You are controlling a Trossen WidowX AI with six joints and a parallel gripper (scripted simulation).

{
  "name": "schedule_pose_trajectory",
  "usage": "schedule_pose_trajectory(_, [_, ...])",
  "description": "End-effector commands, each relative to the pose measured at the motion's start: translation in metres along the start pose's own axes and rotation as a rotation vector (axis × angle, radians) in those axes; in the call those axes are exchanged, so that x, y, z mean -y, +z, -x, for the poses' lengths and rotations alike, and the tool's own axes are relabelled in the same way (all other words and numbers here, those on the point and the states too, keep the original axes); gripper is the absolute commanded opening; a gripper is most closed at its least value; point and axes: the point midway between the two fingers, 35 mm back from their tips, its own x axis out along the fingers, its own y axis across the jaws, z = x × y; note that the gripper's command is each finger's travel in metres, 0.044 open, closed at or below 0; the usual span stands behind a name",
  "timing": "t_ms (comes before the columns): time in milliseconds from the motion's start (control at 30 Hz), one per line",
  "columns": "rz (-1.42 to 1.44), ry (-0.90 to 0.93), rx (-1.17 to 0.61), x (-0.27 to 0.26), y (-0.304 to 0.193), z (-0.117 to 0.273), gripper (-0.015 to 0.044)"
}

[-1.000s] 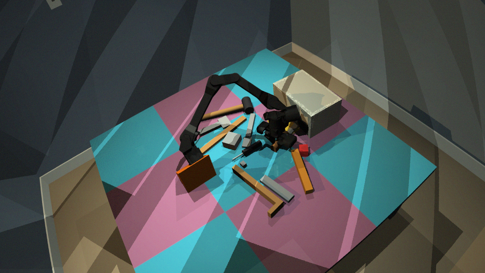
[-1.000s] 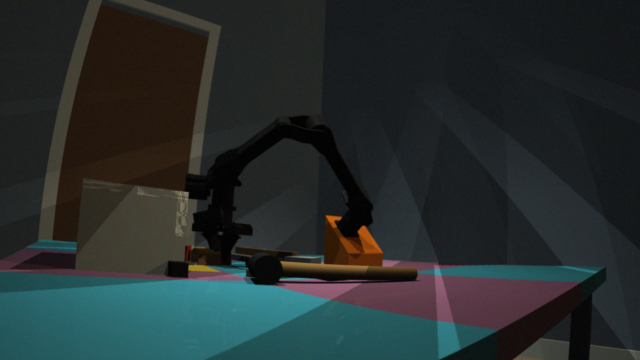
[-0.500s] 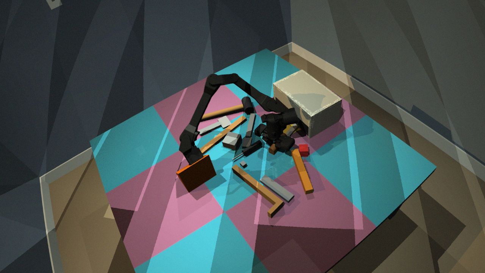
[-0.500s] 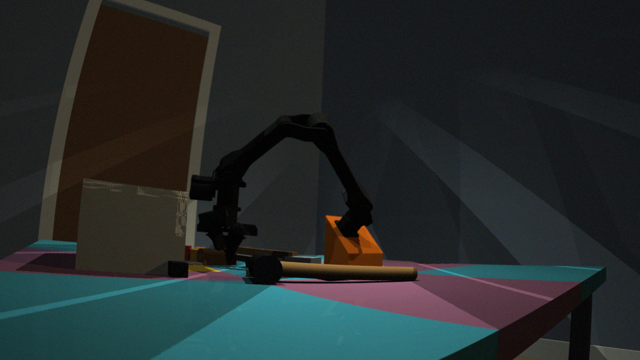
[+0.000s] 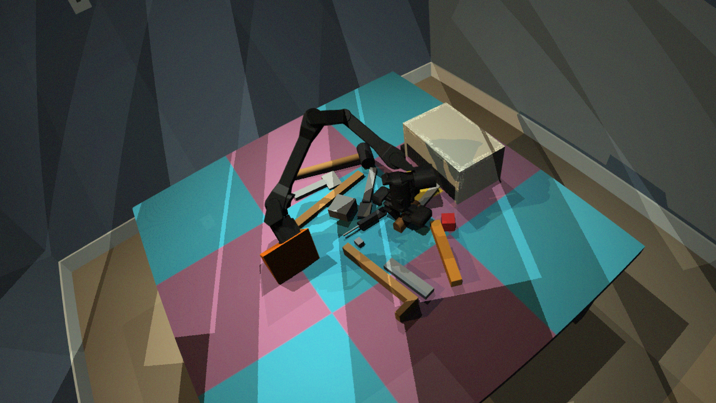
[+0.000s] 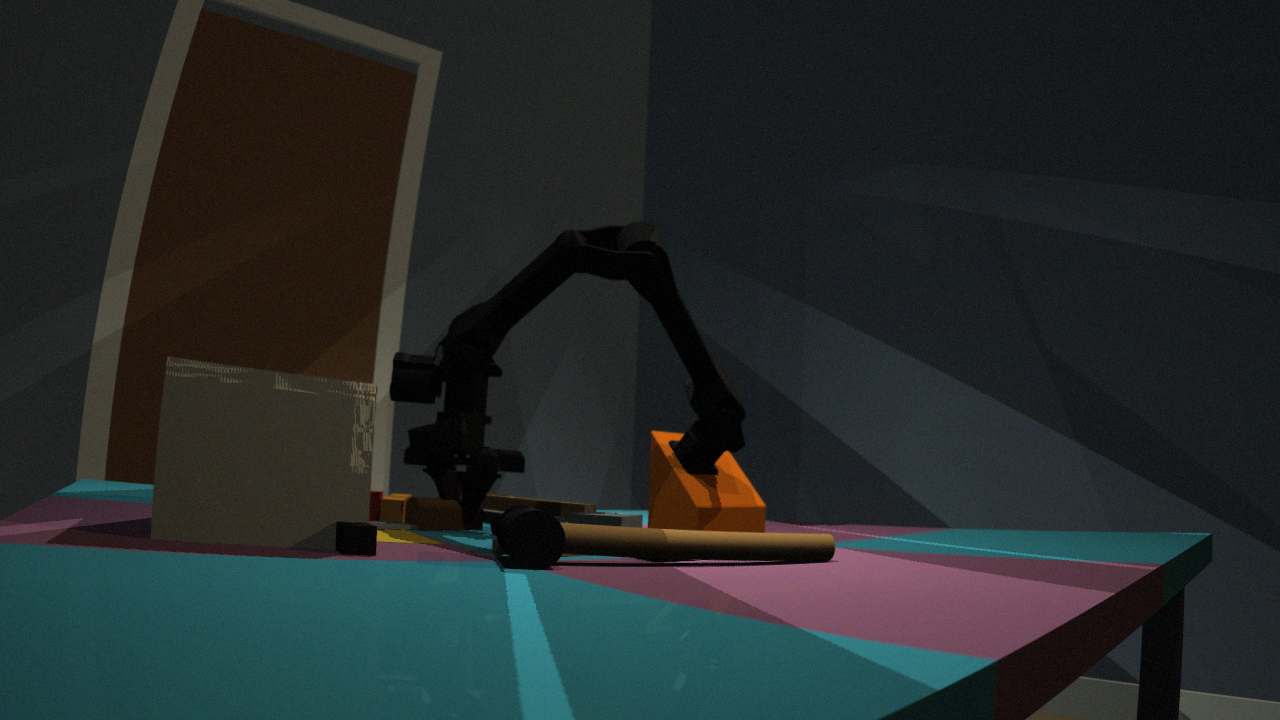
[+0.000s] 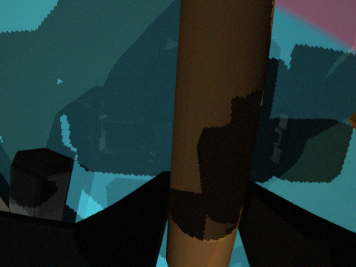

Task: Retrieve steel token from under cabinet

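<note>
The pale cabinet [image 5: 450,132] [image 6: 259,456] stands at the table's far side. The yellow marked area [image 5: 424,191] [image 6: 400,537] shows partly in front of it. My gripper [image 7: 201,182] [image 6: 467,519] is low over the table in front of the cabinet, shut on a round brown wooden handle [image 7: 219,74] [image 5: 399,224] [image 6: 434,513]. In the wrist view the handle runs up out of frame; its far end is hidden. A thin grey piece [image 5: 429,196] lies over the yellow area; I cannot tell whether it belongs to the held tool. I cannot make out the token.
A black-headed mallet [image 5: 365,155] [image 6: 528,537], a grey block [image 5: 343,206] and a screwdriver [image 5: 370,220] lie left of the gripper. A red cube [image 5: 448,221] and an orange bar [image 5: 447,255] lie to its right. A wooden L-shaped stick [image 5: 380,273] and a grey bar [image 5: 409,279] lie nearer the top camera.
</note>
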Motion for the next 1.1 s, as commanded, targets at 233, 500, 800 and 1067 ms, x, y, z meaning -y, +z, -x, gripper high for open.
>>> schedule_pose_trajectory(233, [0.000,0.001,-0.004,0.000,-0.018,-0.001,0.0000])
schedule_pose_trajectory(500, [0.000,0.001,-0.004,0.001,-0.030,-0.001,0.0000])
schedule_pose_trajectory(800, [-0.001,0.001,-0.005,0.002,-0.043,-0.001,0.0000])
schedule_pose_trajectory(1067, [-0.001,0.000,-0.005,0.003,-0.057,-0.001,0.0000])
